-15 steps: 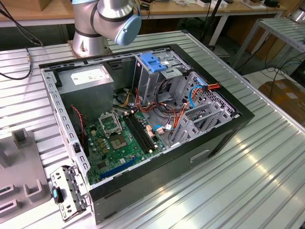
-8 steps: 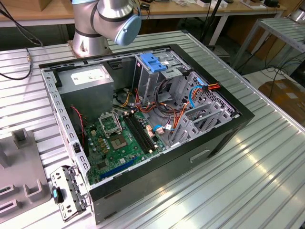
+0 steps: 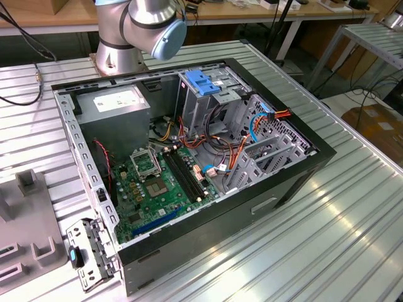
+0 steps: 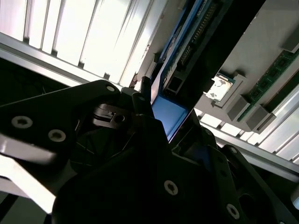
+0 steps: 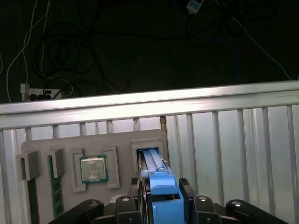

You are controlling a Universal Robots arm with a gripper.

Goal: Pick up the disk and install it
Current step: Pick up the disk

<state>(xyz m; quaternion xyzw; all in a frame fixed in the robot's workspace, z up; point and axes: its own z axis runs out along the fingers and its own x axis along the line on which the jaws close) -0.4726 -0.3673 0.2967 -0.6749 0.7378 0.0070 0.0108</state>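
Observation:
In the first wrist view the disk (image 5: 156,170) stands on edge in a slot of a grey fixture tray (image 5: 121,140), and its blue plastic carrier reaches back between my fingers. My gripper (image 5: 163,200) is shut on the disk, with a black finger (image 5: 186,196) pressed against each side of the carrier. The second wrist view shows the blue carrier (image 4: 169,116) and the disk's connector edge running out from between the black gripper body. The lower end of the disk is hidden in the slot.
The tray also holds a processor chip (image 5: 94,168) and green memory sticks (image 5: 55,191). In the exterior view an open computer case (image 3: 189,157) lies on the ribbed aluminium table, with a blue-topped metal drive cage (image 3: 204,85), a grey power supply (image 3: 116,104) and the arm's base (image 3: 141,28) behind.

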